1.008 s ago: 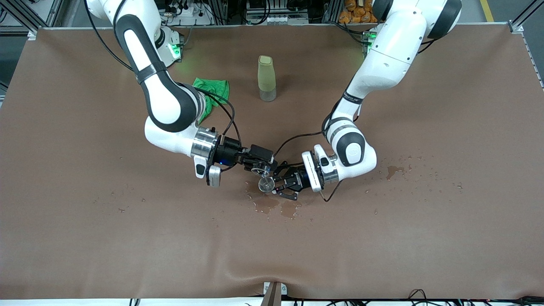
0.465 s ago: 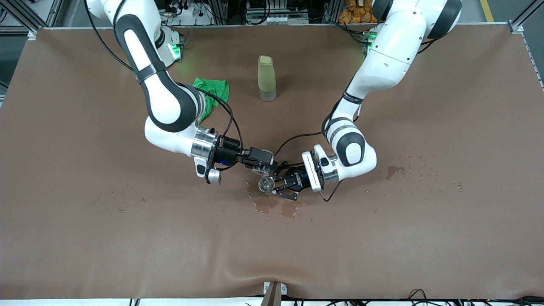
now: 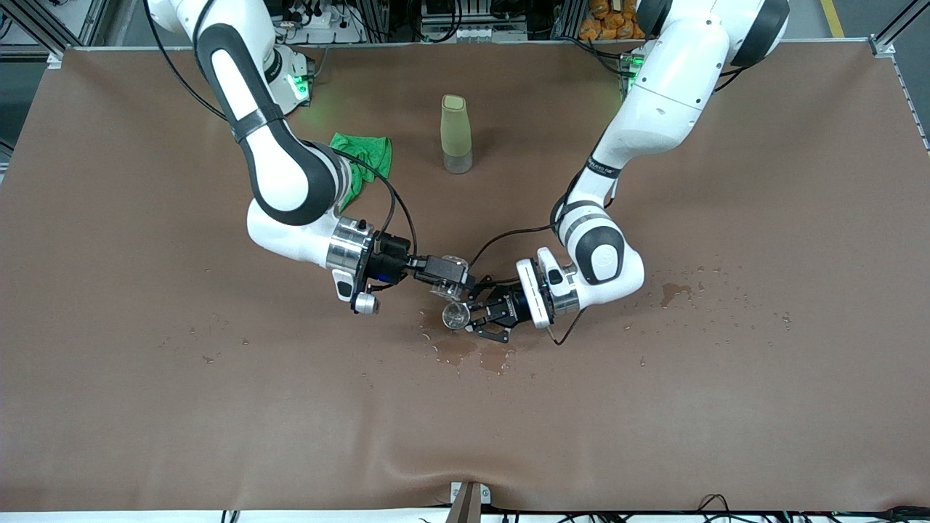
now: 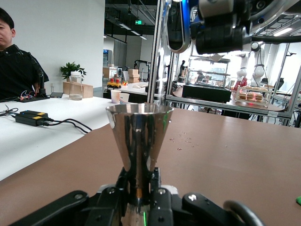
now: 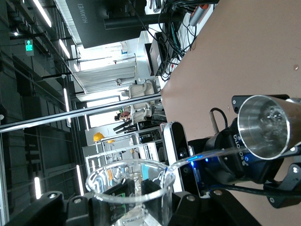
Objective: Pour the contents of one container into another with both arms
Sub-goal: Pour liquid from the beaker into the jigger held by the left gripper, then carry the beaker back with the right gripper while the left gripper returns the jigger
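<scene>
Right gripper (image 3: 452, 285) fingers clamp tilted glass cup (image 5: 131, 193) (stream visible); left gripper (image 3: 474, 314) fingers pinch jigger (image 4: 138, 141) waist.

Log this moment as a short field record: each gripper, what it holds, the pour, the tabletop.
right gripper: shut on the glass cup, tipped over the jigger
left gripper: shut on the steel jigger, upright, held at its narrow waist
pour: a thin stream runs from the cup's rim into the jigger's mouth
table: wet patches below the grippers
other items: olive-green bottle, green cloth, both untouched
</scene>
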You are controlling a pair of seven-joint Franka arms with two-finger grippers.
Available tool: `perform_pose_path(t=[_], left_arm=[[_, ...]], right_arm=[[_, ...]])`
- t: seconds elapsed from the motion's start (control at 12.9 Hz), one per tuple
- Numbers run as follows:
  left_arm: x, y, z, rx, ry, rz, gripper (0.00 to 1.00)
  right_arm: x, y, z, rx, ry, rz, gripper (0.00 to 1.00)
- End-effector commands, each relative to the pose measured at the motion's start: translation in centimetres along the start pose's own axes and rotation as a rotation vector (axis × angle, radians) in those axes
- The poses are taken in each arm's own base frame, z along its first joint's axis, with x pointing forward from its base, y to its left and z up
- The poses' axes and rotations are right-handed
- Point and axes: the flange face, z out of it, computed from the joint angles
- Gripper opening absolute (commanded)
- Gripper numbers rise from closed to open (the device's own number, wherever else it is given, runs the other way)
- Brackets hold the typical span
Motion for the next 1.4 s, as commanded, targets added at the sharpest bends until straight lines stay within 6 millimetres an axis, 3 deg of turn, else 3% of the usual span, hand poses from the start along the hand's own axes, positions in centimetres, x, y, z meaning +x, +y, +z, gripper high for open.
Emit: perform_pose_path(t=[0.0,0.54,0.7,0.85,1.09,1.32], left_arm=[[0.2,-0.3,0.5,0.020,0.021,0.012,0.00],[0.2,-0.2,0.5,0.020,0.021,0.011,0.00],[0.2,-0.2,0.5,0.020,0.021,0.011,0.00],[0.2,-0.2,0.6,0.019,0.022,0.012,0.00],[0.3,-0.6,0.2,0.021,0.022,0.015,0.00],[0.2,-1.8,-1.2,0.033,0.022,0.043,0.00]], right_arm=[[-0.2,-0.6,0.6,0.018,-0.001,0.075,0.00],[0.0,-2.0,0.6,0.033,-0.004,0.172,0.00],[0.1,-2.7,0.2,0.031,-0.001,0.140,0.00],[0.6,-2.9,-0.5,-0.040,-0.011,-0.007,0.00],[2.1,-3.7,-3.9,-0.143,0.008,-0.196,0.00],[6.5,-2.7,-9.4,-0.295,0.055,-0.409,0.00]])
